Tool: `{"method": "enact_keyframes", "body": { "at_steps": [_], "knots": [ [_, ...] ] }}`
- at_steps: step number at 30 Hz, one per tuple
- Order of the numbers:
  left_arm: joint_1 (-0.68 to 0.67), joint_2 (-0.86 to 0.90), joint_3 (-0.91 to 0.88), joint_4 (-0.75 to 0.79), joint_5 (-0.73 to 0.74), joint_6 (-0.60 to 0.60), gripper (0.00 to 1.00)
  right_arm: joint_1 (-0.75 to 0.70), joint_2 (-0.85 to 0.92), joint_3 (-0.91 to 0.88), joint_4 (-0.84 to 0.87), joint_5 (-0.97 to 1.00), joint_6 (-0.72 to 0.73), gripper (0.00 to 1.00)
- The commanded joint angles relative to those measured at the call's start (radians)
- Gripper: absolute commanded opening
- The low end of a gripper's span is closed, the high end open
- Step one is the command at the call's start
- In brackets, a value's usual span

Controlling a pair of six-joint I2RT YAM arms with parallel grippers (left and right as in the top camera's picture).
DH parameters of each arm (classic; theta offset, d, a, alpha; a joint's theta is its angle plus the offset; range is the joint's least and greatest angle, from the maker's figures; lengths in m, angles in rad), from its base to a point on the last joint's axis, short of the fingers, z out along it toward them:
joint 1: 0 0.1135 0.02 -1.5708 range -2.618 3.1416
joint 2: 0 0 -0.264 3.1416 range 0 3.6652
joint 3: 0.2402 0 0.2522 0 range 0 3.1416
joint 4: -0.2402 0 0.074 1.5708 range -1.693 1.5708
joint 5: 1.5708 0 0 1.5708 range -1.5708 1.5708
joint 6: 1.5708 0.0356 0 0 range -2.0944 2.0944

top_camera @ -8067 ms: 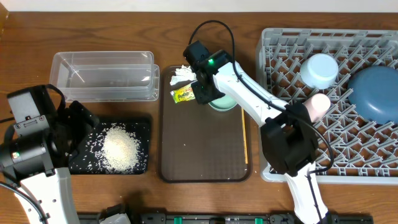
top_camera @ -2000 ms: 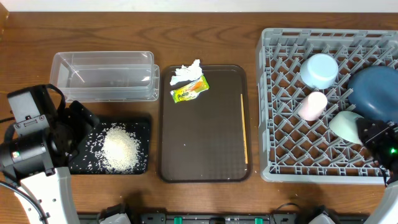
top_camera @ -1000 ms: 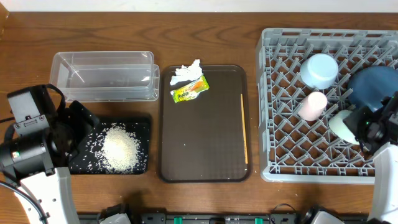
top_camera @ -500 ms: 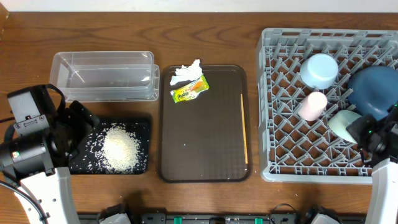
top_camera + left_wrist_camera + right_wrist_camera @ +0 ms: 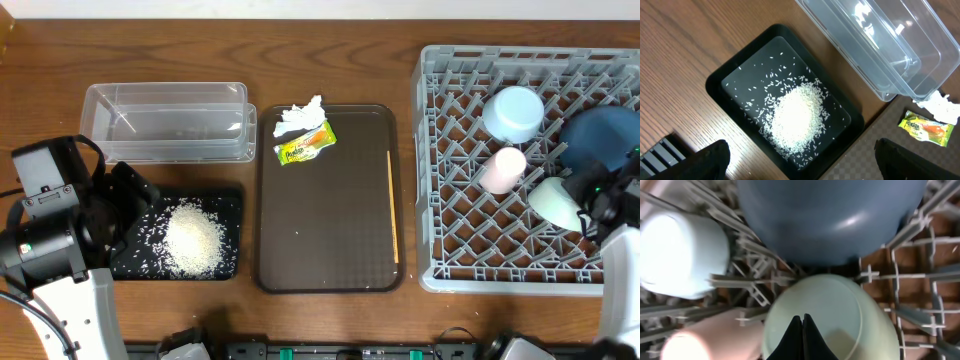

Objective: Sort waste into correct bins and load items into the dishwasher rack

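Right jaws pressed together over the pale-green bowl.

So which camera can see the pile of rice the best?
The left wrist view: the rice heap sits big and sharp in the black tray, single grains visible. The overhead view shows it small. The right wrist view shows none of it.

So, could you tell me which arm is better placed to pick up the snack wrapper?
Left, probably. The left gripper is open above the black tray, near the snack wrapper; the right gripper is shut over the pale-green bowl in the rack.
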Motion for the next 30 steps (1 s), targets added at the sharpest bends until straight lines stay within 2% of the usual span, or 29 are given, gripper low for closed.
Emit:
{"method": "enact_keyframes", "body": {
  "at_steps": [1, 11, 23, 30],
  "knots": [
    [0.005, 0.003, 0.01, -0.003, -0.006, -0.001, 0.95, 0.008, 0.003, -0.003, -0.014, 0.012, 0.011, 0.01],
    [0.005, 0.003, 0.01, -0.003, -0.006, -0.001, 0.95, 0.008, -0.073, -0.003, -0.157, -0.016, 0.002, 0.01],
    [0.005, 0.003, 0.01, -0.003, -0.006, -0.001, 0.95, 0.008, -0.078, -0.003, -0.293, -0.021, -0.024, 0.01],
    [0.005, 0.003, 0.01, -0.003, -0.006, -0.001, 0.95, 0.009, -0.137, -0.003, -0.299, -0.2, -0.058, 0.01]
  ]
}}
